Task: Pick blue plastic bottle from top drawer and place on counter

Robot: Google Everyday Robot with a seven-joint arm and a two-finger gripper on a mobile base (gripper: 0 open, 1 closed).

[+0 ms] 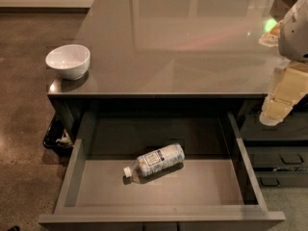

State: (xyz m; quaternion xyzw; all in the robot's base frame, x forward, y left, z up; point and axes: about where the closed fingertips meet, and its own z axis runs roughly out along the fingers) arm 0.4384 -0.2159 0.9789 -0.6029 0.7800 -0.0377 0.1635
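Observation:
The blue plastic bottle (155, 161) lies on its side on the flat bottom of the open top drawer (202, 184), its white cap pointing to the lower left. The drawer is pulled out below the front edge of the glossy dark counter (178, 42). My gripper (276, 107) hangs at the right edge of the view, in front of the counter's right end and above the drawer's right side. It is well apart from the bottle, to its upper right, and holds nothing that I can see.
A white bowl (68, 60) stands at the counter's front left corner. Smaller handled drawers (281, 160) sit to the right of the open drawer. A dark bin with some white things (58, 136) rests on the floor at the left.

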